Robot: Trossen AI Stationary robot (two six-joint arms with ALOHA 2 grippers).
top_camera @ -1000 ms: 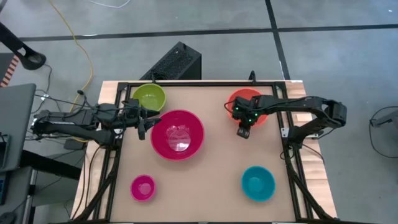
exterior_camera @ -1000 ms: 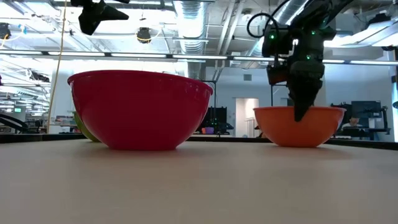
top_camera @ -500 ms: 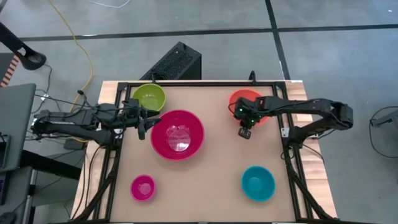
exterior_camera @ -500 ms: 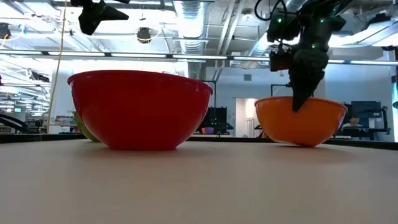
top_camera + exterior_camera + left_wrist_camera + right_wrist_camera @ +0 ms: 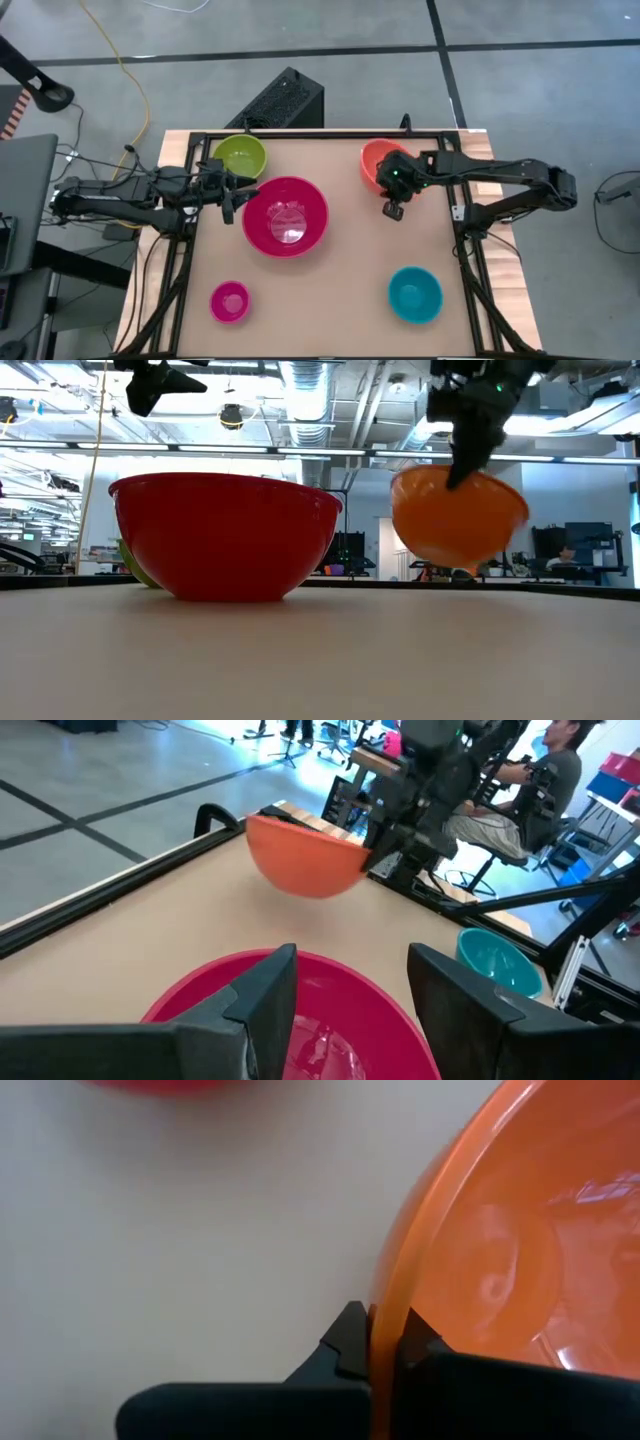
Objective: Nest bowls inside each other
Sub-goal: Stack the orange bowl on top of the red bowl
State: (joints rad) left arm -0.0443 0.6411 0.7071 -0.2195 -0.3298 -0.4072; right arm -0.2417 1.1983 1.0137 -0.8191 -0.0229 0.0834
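Bowls are logged from the near table edge outward, clock directions read on the high view. At 7 o'clock a small pink bowl point(image 5: 229, 301) is seen, at 5 o'clock a teal bowl point(image 5: 414, 294); open board lies between them. At centre the big magenta bowl point(image 5: 285, 215) is noted, the left gripper point(image 5: 232, 199) held just beside its 9 o'clock rim, jaws parted, nothing held. Farther, toward 1 o'clock, the orange bowl point(image 5: 458, 518) is held clear of the table and tilted, its rim pinched edge-on by the right gripper point(image 5: 378, 1342), jaws closed on it. At 11 o'clock a green bowl point(image 5: 239, 156) is seen.

Risk, judged: with so thin a rim pinch, a swing or slip is likely, and the magenta rim could be clipped on a low carry. Open room is seen between the orange and magenta bowls; the table frame point(image 5: 320, 133) runs close behind.
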